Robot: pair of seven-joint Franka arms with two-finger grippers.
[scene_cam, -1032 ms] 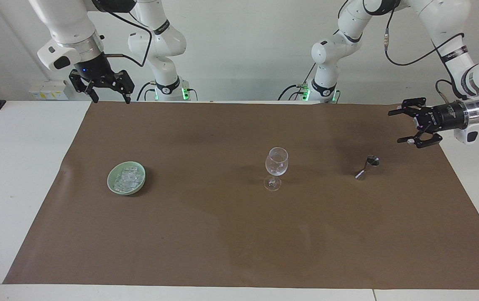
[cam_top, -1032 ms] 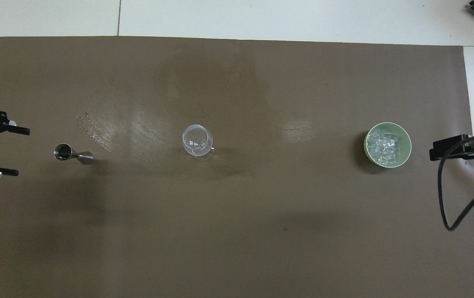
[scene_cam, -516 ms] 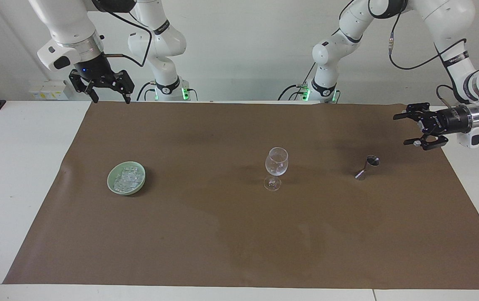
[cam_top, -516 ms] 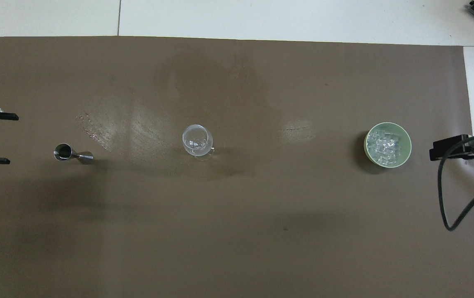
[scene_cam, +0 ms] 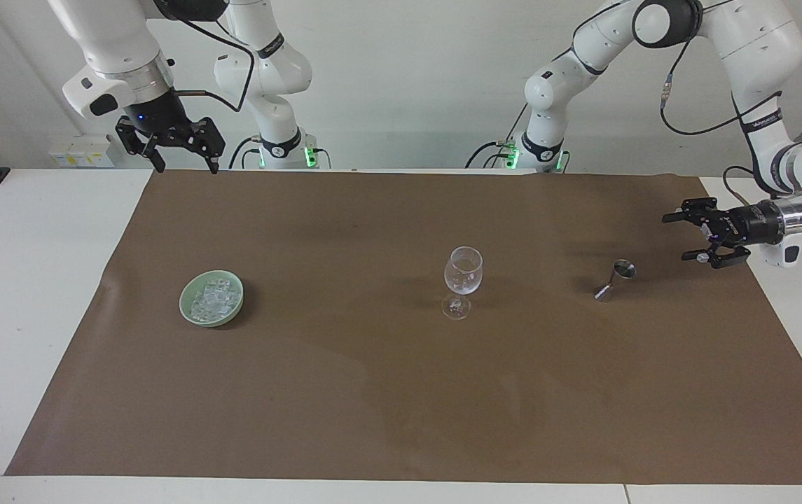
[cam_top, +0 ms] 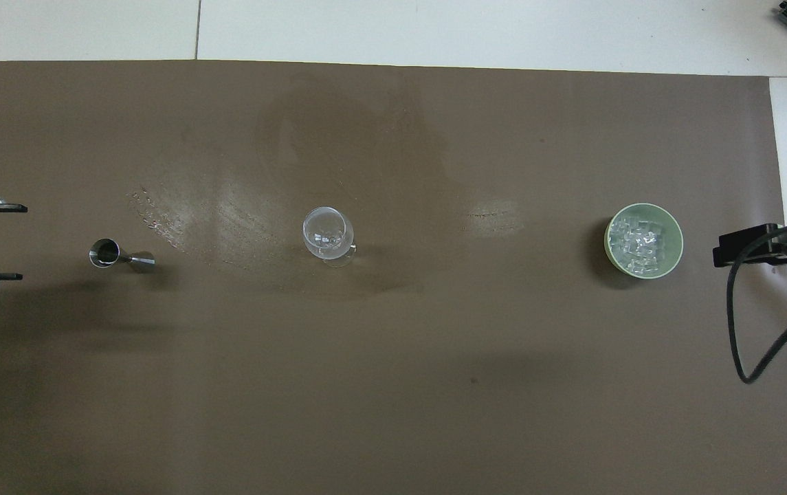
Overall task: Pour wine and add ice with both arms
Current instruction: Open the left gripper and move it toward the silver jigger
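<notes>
Filling a pale green dish (scene_cam: 211, 308), the ice (scene_cam: 215, 299) is a heap of small clear cubes glinting whitish. The dish sits on a brown mat (scene_cam: 372, 392), well apart from an upright wine glass (scene_cam: 463, 280) at the mat's middle, toward the right arm's end. A steel jigger (scene_cam: 613, 279) stands toward the left arm's end from the glass. The left gripper (scene_cam: 689, 238) hovers well above the table near the jigger, jaws spread, holding nothing. The right gripper (scene_cam: 185, 157) waits, jaws also apart and empty, over the mat's short edge beside the dish.
</notes>
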